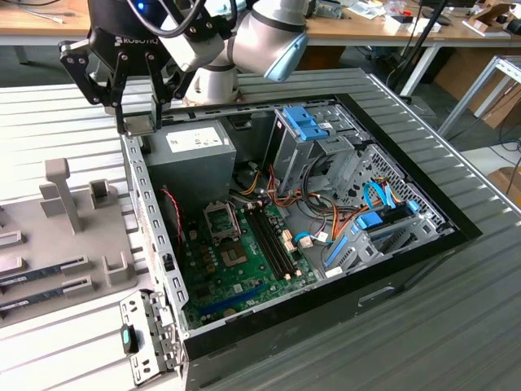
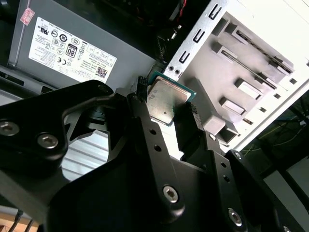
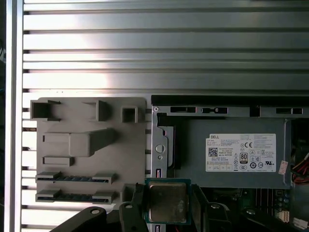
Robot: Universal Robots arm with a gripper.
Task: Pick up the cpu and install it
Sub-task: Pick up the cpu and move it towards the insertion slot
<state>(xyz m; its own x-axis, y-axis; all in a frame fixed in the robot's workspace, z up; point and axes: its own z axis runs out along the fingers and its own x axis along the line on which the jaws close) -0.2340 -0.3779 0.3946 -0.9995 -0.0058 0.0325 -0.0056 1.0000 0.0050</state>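
1. between the two black fingers (image 2: pixel 146 133) of the tool (image 2: pixel 166 102) sits the cpu (image 2: pixel 165 98), pinched by two opposite edges; its silver-grey metal top and thin green rim face both wrist cameras.
2. the tool is pressed together on the chip and carries it in the air, touching nothing else that i can see.
3. in the exterior view the tool hangs over the far corner of the open computer case (image 1: pixel 151 236), right above the case's side wall on the exterior view's left.
4. just beneath the tool and to one side lies the grey power supply (image 3: pixel 193 150) with its white label; to the other side, outside the case wall, lies a grey parts tray (image 3: pixel 87 116).
5. two long narrow memory sticks (image 3: pixel 75 178) rest in slots of that tray, near the tool but apart from it.
6. well apart from the tool, deeper inside the case, the green motherboard (image 1: pixel 244 281) shows a dark square socket (image 1: pixel 220 218) in a metal frame; a smaller dark square chip (image 1: pixel 234 257) lies just beyond it, farther from the tool.
7. the ribbed metal bench (image 3: pixel 145 48) spreads beneath tool, tray and case.
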